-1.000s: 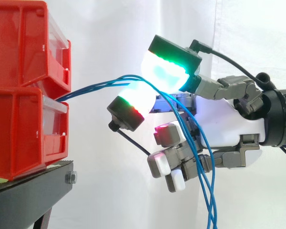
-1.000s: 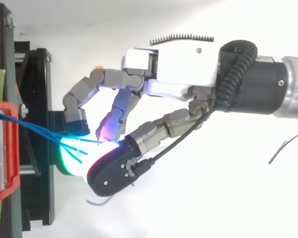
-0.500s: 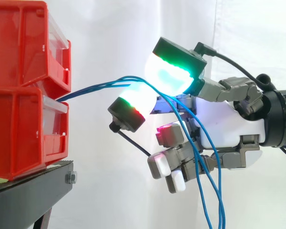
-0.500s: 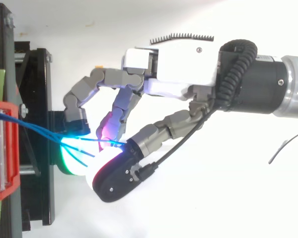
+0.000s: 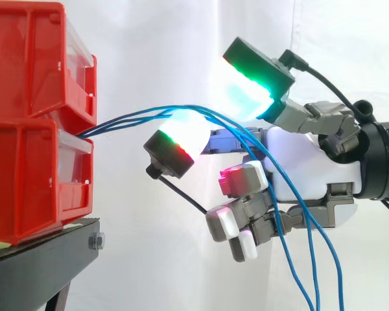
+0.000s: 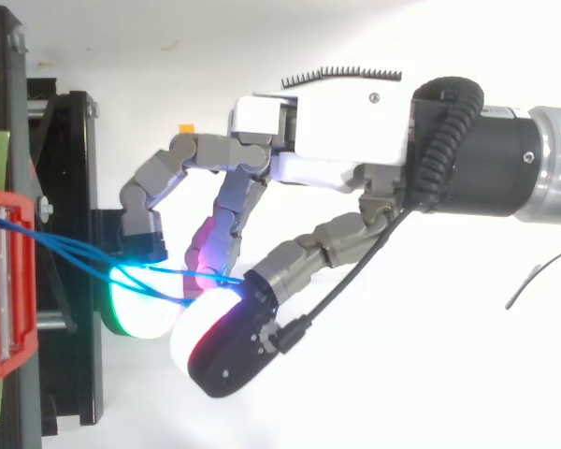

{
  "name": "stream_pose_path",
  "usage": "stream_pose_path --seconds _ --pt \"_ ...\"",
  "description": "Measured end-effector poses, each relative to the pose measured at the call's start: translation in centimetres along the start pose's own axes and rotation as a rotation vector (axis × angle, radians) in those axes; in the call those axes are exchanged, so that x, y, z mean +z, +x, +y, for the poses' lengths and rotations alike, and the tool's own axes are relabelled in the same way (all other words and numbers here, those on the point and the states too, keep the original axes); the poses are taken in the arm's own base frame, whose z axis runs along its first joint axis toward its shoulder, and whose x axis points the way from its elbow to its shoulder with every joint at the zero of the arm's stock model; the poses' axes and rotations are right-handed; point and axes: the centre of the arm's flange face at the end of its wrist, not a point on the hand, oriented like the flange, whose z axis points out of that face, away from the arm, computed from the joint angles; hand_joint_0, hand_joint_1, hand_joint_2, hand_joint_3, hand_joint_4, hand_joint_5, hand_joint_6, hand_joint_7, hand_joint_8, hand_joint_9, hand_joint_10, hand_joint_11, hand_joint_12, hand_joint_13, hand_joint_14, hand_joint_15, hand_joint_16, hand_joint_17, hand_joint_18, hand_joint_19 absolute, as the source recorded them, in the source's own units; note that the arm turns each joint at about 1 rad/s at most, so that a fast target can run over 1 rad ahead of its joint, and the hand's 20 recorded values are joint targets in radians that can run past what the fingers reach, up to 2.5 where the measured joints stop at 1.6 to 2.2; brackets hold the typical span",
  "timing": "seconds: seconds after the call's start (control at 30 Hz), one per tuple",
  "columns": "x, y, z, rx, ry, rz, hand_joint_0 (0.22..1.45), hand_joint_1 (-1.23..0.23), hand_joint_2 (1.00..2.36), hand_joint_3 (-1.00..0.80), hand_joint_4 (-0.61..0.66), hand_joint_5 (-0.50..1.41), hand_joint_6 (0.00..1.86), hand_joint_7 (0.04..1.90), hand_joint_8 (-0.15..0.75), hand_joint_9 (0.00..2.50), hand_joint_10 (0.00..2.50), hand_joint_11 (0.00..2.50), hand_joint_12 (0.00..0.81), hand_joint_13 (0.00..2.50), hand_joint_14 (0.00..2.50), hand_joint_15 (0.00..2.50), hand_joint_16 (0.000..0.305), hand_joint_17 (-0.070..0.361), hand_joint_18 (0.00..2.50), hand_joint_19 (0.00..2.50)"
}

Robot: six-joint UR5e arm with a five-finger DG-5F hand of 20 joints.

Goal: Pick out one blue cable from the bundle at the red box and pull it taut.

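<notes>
The blue cables (image 5: 126,118) run level and rightward from the red box (image 5: 32,181), cross one glowing pad (image 5: 181,136) of my hand (image 5: 311,162), then droop; the hand stands spread, pinching none; I judge the pull must run away from the box.

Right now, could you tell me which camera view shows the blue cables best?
The side view: the blue cables show along their run from the red bins across the hand and down below it. The top view shows a short stretch between bins and hand.
</notes>
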Motion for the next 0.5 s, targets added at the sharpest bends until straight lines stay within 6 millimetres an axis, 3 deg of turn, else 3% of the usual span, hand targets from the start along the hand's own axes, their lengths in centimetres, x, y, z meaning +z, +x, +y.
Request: stream_pose_path --seconds 0.17,0.33,0.5 --pt "0.0 -0.02 -0.01 0.0 0.0 0.0 0.44 -0.57 1.0 -0.5 -0.12 -0.07 0.84 0.83 0.24 1.25 0.03 0.74 0.336 1.02 0.02 0.64 0.054 0.122 0.88 0.76" --pt "0.01 -0.03 0.0 0.0 0.0 0.0 0.54 -0.47 1.0 -0.5 -0.16 -0.07 0.84 0.87 0.214 1.23 0.03 0.76 0.308 1.0 0.03 0.67 0.046 0.104 0.82 0.8" --pt "0.07 -0.01 0.13 -0.001 -0.003 0.001 0.58 -0.56 1.0 -0.45 -0.13 -0.08 0.84 0.9 0.206 1.23 0.03 0.76 0.307 0.99 0.03 0.69 0.044 0.1 0.8 0.83"
